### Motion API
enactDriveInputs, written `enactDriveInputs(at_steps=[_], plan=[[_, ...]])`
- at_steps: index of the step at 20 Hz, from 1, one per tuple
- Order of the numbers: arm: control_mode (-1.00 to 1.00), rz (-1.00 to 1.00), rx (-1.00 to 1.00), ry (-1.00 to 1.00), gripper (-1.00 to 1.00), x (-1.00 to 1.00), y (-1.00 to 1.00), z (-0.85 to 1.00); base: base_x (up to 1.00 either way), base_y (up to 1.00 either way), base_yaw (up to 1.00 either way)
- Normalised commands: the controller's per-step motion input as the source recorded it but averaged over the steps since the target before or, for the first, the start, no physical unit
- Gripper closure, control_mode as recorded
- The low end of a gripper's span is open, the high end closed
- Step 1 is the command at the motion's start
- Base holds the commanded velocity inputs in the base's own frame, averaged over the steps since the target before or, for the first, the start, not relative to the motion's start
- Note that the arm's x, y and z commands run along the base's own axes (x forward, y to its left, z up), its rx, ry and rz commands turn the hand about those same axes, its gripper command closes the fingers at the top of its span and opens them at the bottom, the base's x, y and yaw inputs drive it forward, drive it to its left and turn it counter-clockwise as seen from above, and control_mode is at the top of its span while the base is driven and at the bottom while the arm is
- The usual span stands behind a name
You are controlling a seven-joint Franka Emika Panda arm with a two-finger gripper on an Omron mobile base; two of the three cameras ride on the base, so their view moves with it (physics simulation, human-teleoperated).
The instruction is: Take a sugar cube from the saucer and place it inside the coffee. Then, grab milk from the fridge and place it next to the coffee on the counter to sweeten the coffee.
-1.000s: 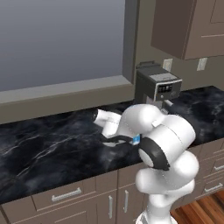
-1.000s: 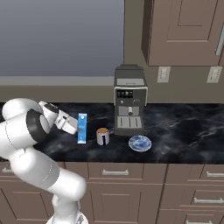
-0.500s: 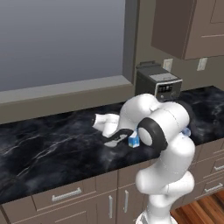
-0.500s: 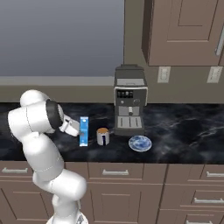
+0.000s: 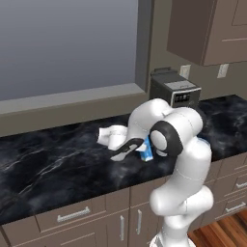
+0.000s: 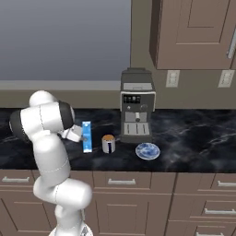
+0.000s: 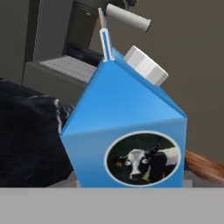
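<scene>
Blue gable-top milk carton (image 6: 86, 136) upright on black marble surface (image 6: 193, 138), just left of small white coffee mug (image 6: 108, 144). Gripper (image 6: 81, 136) at carton; open or shut, cannot tell.

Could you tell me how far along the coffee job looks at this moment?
Nearly finished, it seems. The milk stands upright on the counter just left of the coffee, so the fridge trip looks done. The saucer shows no visible sugar cube, though whether it is in the mug cannot be seen. The gripper is at the carton; whether it has let go is unclear. Releasing and withdrawing appear to remain.
</scene>
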Motion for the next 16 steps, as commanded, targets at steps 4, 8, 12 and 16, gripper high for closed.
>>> enactDriveInputs(at_steps=[4,8,12,16], plan=[[-1.00,0.00,0.00,-0.27,1.00,-0.27,0.00,-0.19,0.00,0.00,0.00],[-1.00,0.00,0.04,-0.16,1.00,-0.14,-0.03,-0.03,0.00,0.00,0.00],[-1.00,0.02,0.00,-0.04,1.00,-0.10,-0.06,0.00,0.00,0.00,0.00],[-1.00,0.05,0.08,-0.16,1.00,-0.32,-0.16,0.00,0.00,0.00,0.00]])
